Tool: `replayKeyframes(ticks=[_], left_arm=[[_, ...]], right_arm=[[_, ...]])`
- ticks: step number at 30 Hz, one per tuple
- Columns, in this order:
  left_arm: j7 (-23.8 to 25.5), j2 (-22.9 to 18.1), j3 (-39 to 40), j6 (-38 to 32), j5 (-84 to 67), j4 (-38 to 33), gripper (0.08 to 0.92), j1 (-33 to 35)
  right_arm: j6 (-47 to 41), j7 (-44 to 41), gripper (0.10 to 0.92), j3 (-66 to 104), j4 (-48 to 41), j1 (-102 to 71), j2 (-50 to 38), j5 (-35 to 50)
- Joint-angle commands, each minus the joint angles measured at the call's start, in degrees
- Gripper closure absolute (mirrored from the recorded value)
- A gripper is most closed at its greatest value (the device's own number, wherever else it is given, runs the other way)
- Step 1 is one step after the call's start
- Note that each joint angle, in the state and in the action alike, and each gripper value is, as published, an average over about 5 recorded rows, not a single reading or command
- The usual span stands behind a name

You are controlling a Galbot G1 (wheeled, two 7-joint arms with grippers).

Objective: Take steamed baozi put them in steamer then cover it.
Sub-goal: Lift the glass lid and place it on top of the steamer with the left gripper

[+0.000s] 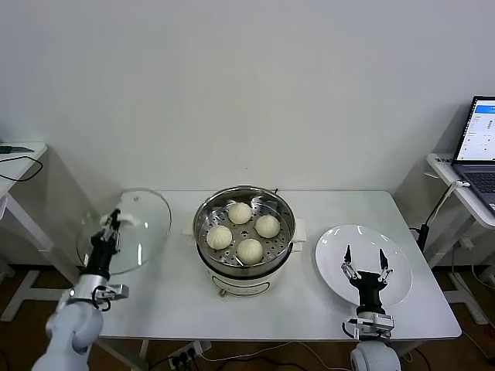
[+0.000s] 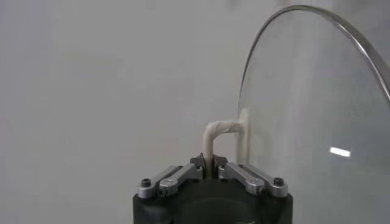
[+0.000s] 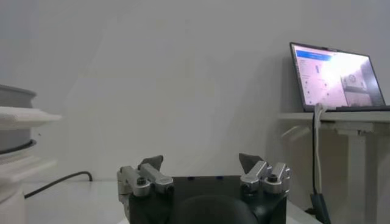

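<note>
Several cream-white baozi [image 1: 240, 212] lie on the perforated tray inside the shiny steamer [image 1: 207, 210] at the table's middle. The glass cover [image 1: 143, 232] is tilted up at the table's left edge. My left gripper [image 1: 113, 222] is shut on the cover's cream handle [image 2: 213, 137], and the glass disc [image 2: 311, 115] stands on edge beside it. My right gripper [image 1: 366, 263] hangs open over the white plate [image 1: 334, 243] at the right, with nothing between its fingers [image 3: 253, 163].
A laptop [image 1: 481, 143] sits on a side stand at the far right, with a cable hanging from it. Another side table [image 1: 15, 158] stands at the far left. The steamer's cream base [image 3: 18, 119] shows in the right wrist view.
</note>
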Motion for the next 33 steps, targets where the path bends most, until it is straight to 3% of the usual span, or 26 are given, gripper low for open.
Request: replayKeyframes(ticks=[1,9,16,25,33], left_arm=[[7.27,3.25,3.22,6.85,3.07,-26.31,0.804,2.10],[13.86,1.89,23.78,20.20,3.80,-32.61,0.805,-2.13],[18.51,-4.09,37.67,28.48,6.00,-28.04,0.805,-8.28],[27.21,-8.13,44.10,34.73,14.84,-19.69,0.805,-13.54],[29.09,-11.01,44.21,35.82,20.88,-13.73,0.805,-15.68]], right_arm=[[0.10,-0.07,0.203,0.18,0.08,0.03,-0.11,0.26],[0.12,-0.20,0.203,0.75,-0.40,0.29,-0.68,0.99],[0.18,-0.37,0.203,1.47,-1.11,0.51,-0.72,1.10],[-0.05,-0.19,0.203,1.82,-2.34,0.92,-0.67,1.30],[-0.19,-0.26,0.203,1.25,-3.11,1.81,-0.20,1.07]])
